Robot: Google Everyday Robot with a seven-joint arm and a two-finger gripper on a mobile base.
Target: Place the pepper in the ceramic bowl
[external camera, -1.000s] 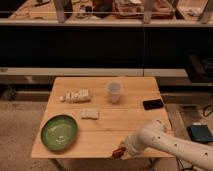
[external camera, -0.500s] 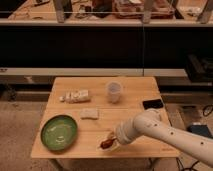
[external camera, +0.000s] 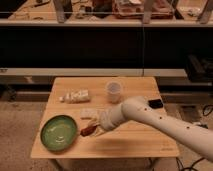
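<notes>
pepper pinched in our gripper, fingers closed on it, just beside bowl, packet label unreadable to us

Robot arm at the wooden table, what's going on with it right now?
The arm's gripper is shut on the small red pepper, holding it just right of the green ceramic bowl on the table. The bowl is empty; the pepper is not yet in it.
</notes>
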